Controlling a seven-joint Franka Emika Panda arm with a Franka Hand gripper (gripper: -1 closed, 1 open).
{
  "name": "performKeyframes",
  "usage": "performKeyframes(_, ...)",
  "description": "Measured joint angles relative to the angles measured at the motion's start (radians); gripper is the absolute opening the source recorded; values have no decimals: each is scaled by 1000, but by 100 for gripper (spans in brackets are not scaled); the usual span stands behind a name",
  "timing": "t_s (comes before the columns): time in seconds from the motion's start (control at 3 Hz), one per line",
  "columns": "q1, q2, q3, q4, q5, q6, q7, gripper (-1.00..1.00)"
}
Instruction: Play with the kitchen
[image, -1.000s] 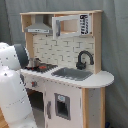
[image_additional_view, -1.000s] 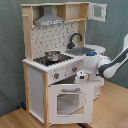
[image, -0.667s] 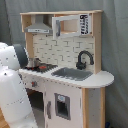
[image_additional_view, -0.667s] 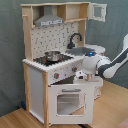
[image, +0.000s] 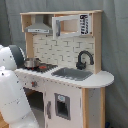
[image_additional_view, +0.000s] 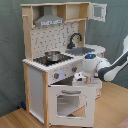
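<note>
You cannot tell how far your gripper (image_additional_view: 78, 77) is parted or whether it holds anything; in the second exterior view it sits at the front panel of the kitchen (image_additional_view: 59, 60). Just beside it are the knobs (image_additional_view: 63, 74), and right below it the top edge of the oven door (image_additional_view: 70, 102). Above and behind it a pot (image_additional_view: 52, 55) stands on the stove, with the faucet (image_additional_view: 75, 39) farther back beside the sink (image: 73, 73).
</note>
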Motion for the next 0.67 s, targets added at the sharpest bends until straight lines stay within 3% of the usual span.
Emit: performKeyframes(0.67, -116, -62, 151, 51, 2, 0, 43, -100)
